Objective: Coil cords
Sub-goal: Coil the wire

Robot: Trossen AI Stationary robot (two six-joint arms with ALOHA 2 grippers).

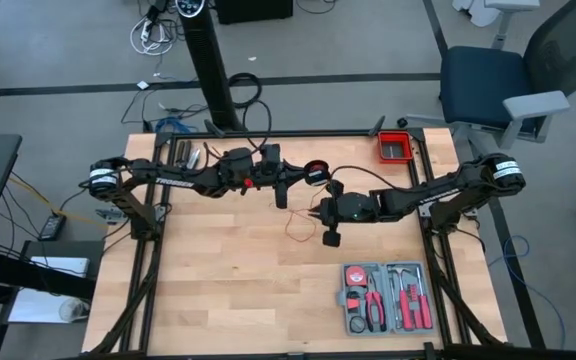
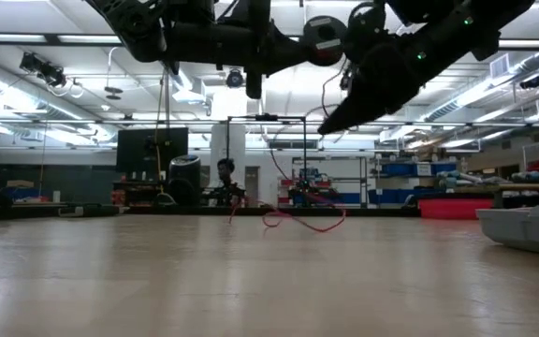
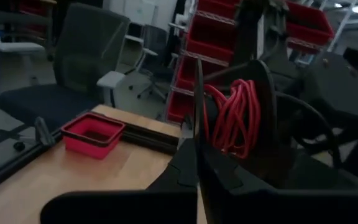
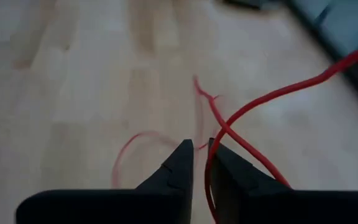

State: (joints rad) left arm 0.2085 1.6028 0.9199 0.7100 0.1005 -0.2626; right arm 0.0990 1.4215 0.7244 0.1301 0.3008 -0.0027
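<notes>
One red cord (image 4: 253, 102) is strung from the coil clamped in the left tool (image 3: 197, 143) past the slightly parted right tool (image 4: 201, 152), whose tips hold nothing.

We record a table (image 1: 228, 290) of pale planked wood, smooth with a soft sheen, framed in black metal rail; a thin bright red cord (image 4: 272, 93), smooth-coated, beside the right gripper (image 4: 201, 155) with its matt black fingers; a red plastic bin (image 3: 93, 133), matt.

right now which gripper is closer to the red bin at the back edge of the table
Right. The right gripper is nearer the red bin, diagonally in front; the left gripper sits farther off, holding the red cord coil.
</notes>
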